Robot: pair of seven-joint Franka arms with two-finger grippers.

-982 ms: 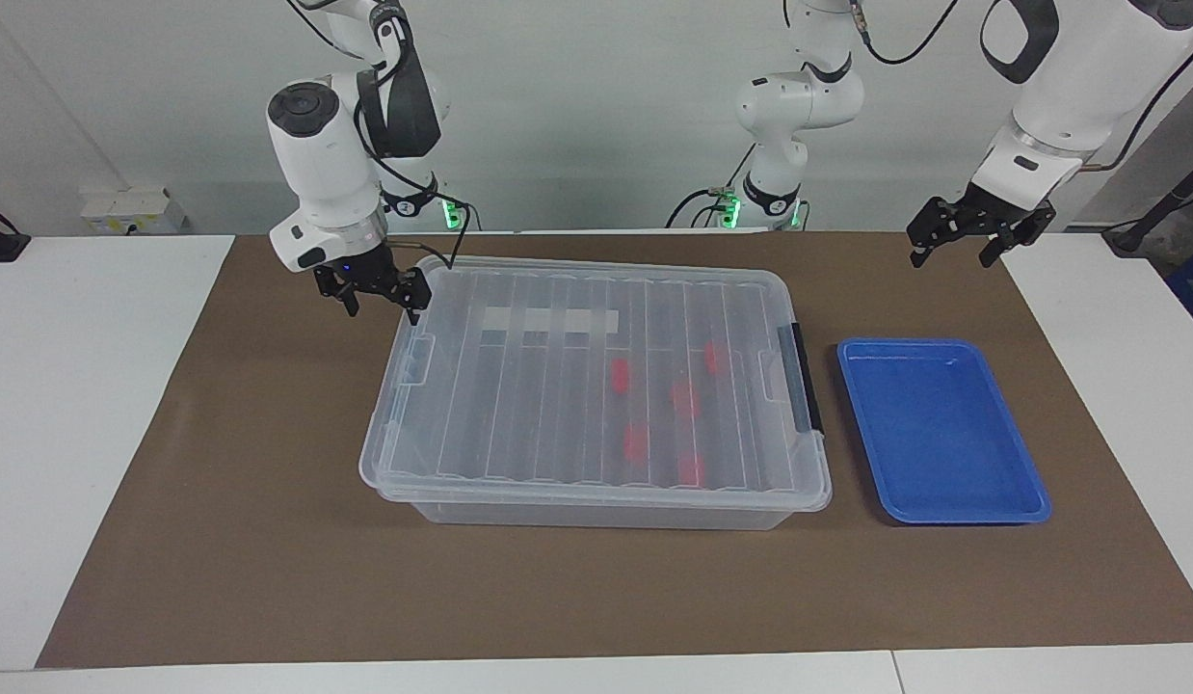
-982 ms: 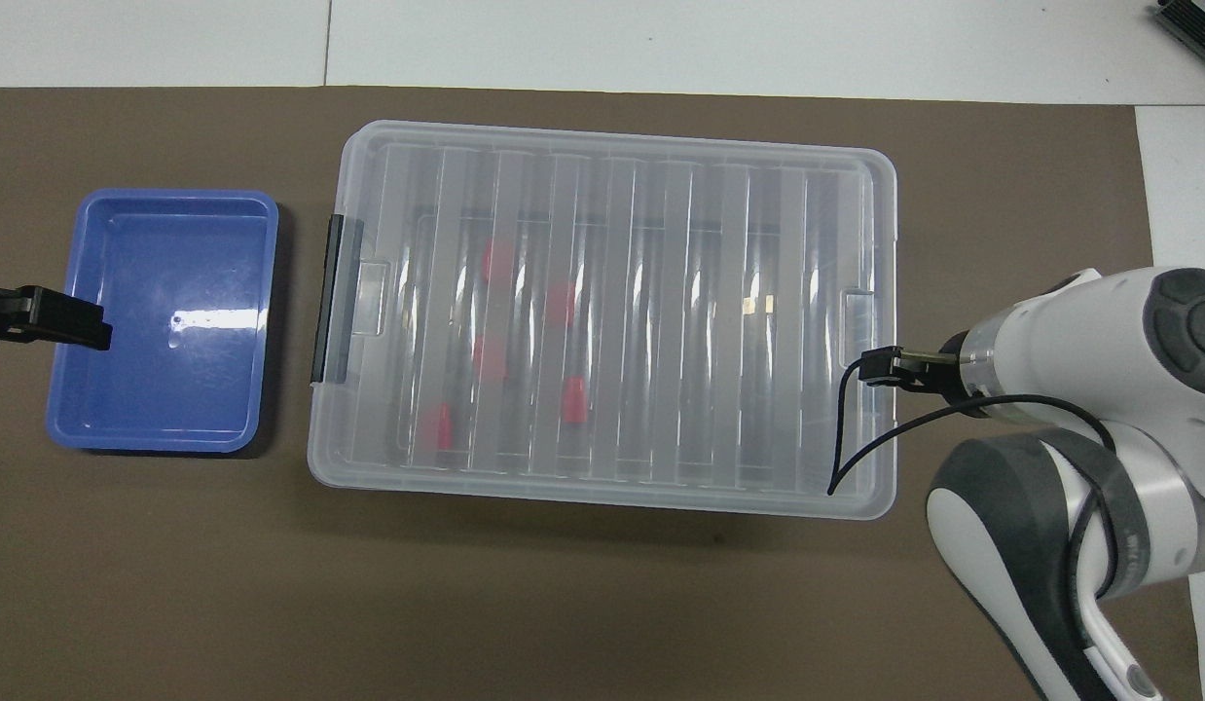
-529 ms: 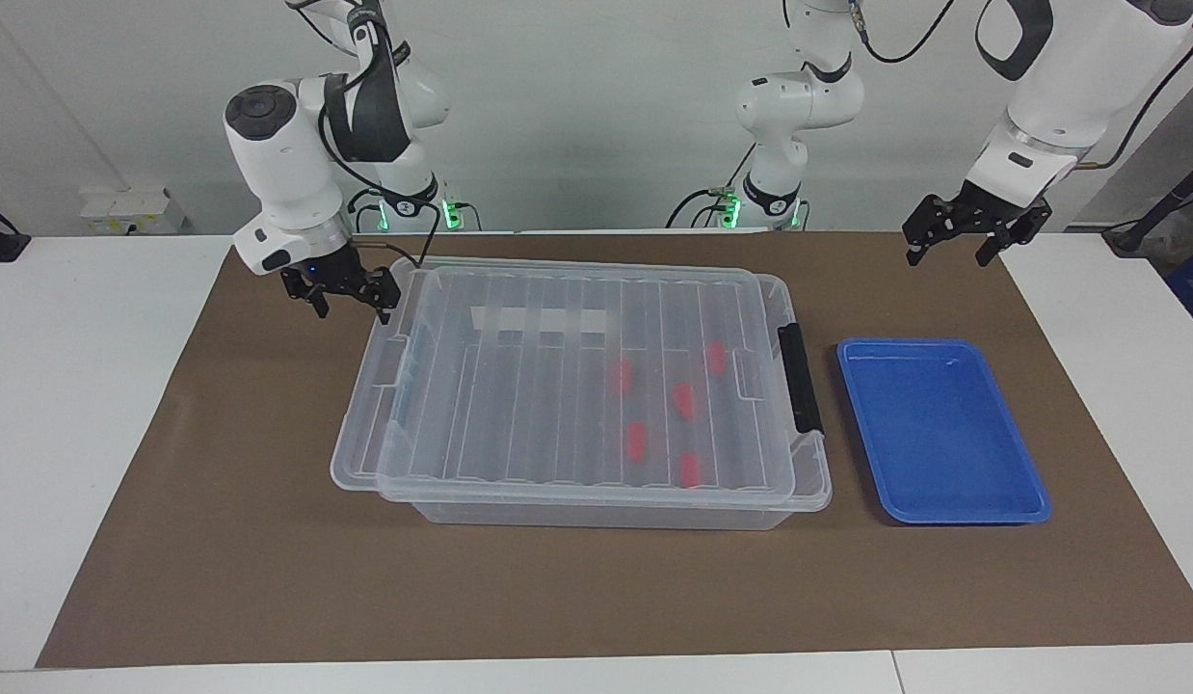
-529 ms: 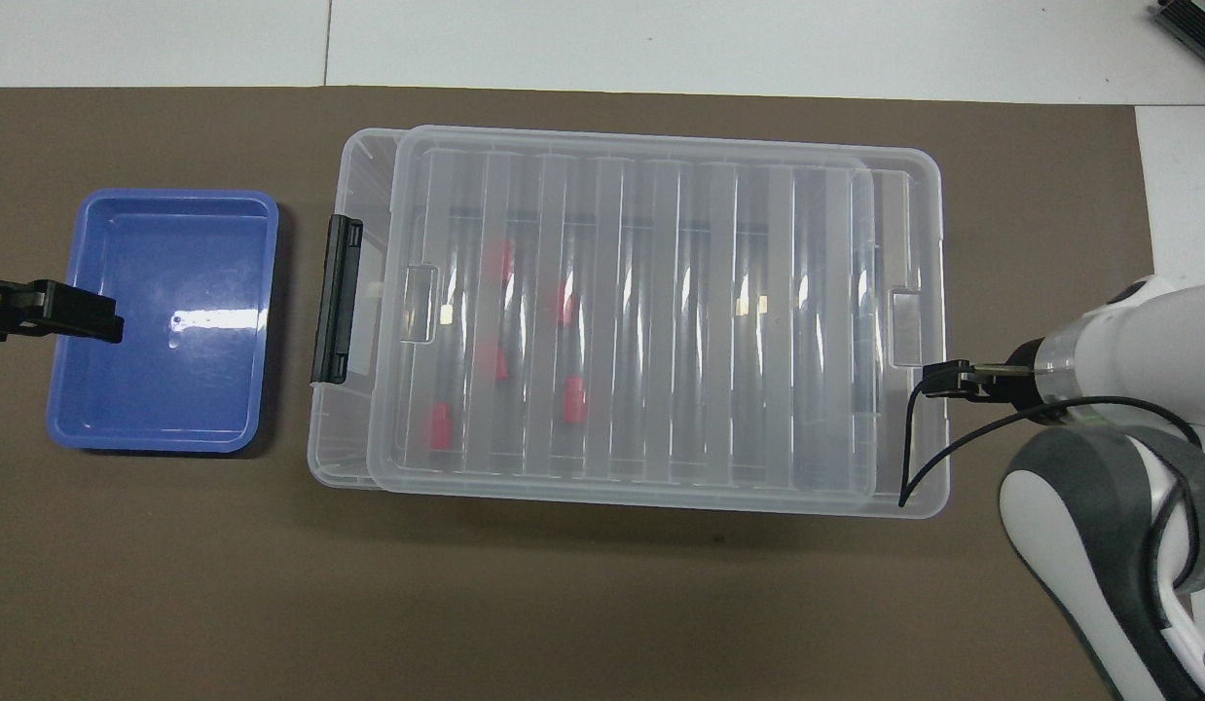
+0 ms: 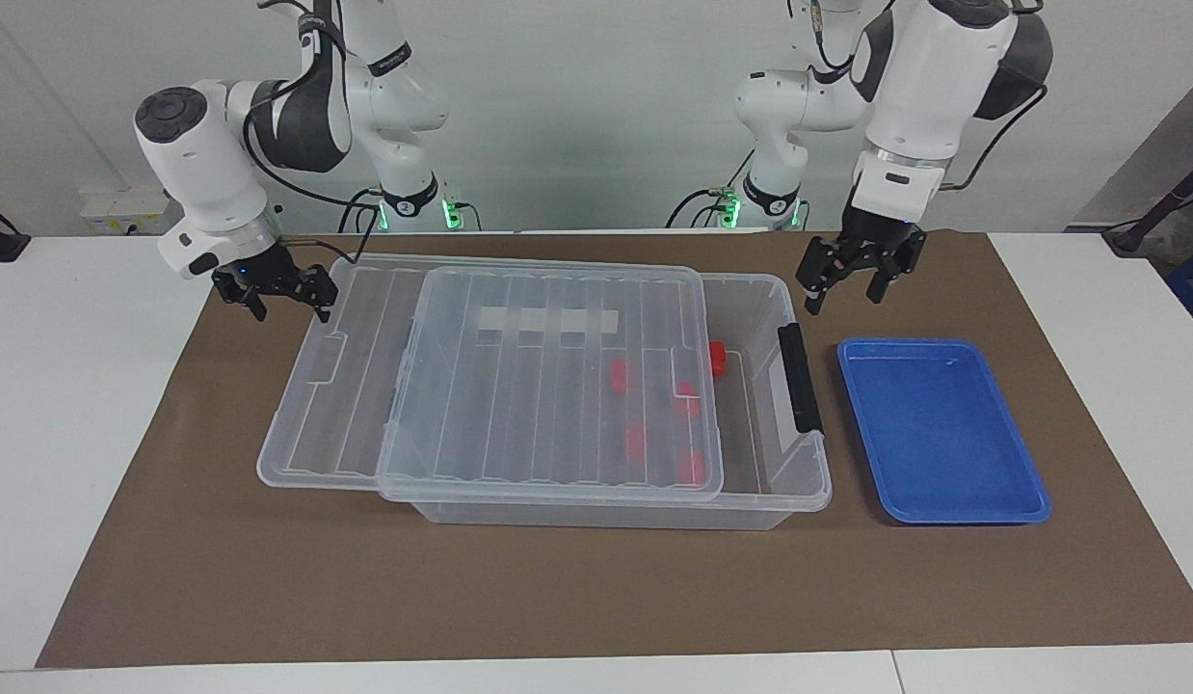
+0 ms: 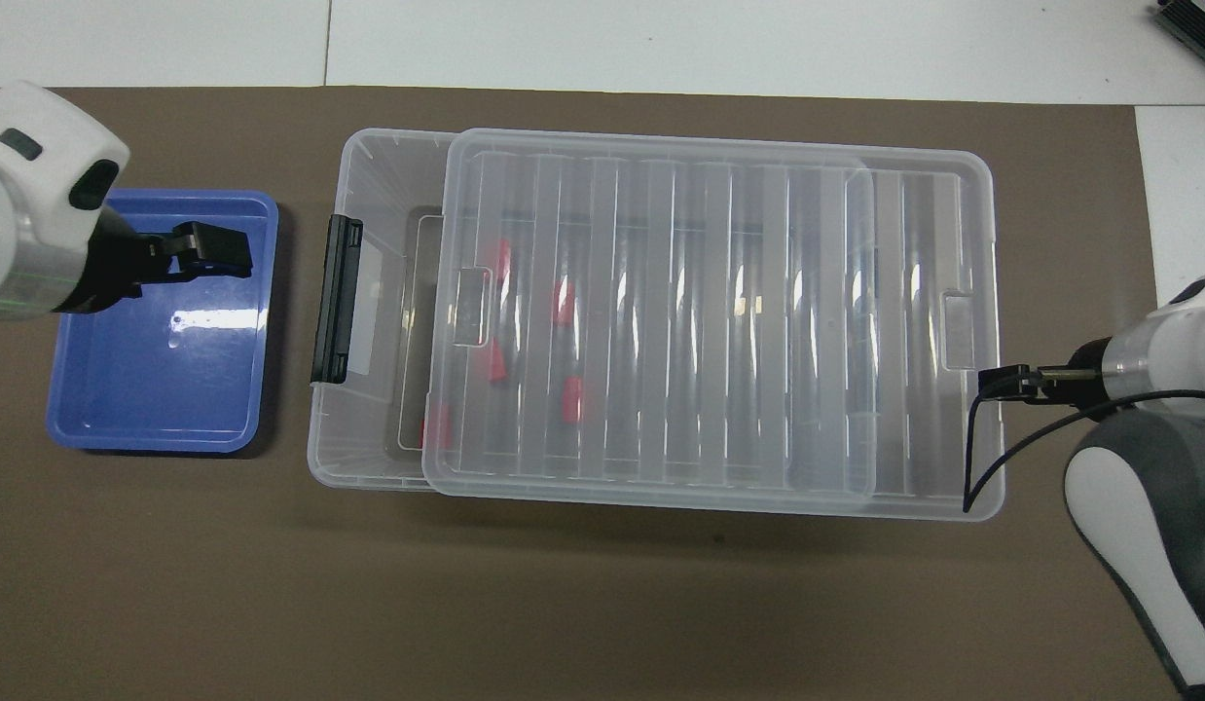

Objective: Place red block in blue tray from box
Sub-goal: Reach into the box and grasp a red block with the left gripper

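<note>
- Right gripper [image 5: 286, 297] is held at the lid's [image 5: 519, 405] end; whether it is clamped cannot be told.
- Lid is seen lying offset toward the right arm's end, overhanging the box [image 5: 751, 289].
- One red block [image 5: 717, 357] is left uncovered inside the box; four more are seen under the lid.
- Left gripper [image 5: 852, 280], fingers apart, is held near the box's latched end.
- Tray [image 5: 943, 434] is set on the counter [image 5: 269, 578] beside that end.

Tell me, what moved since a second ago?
The right gripper slid the lid toward the right arm's end, uncovering the box by its latch. The left gripper swung in toward the box. Blue tray and red blocks stayed put.
</note>
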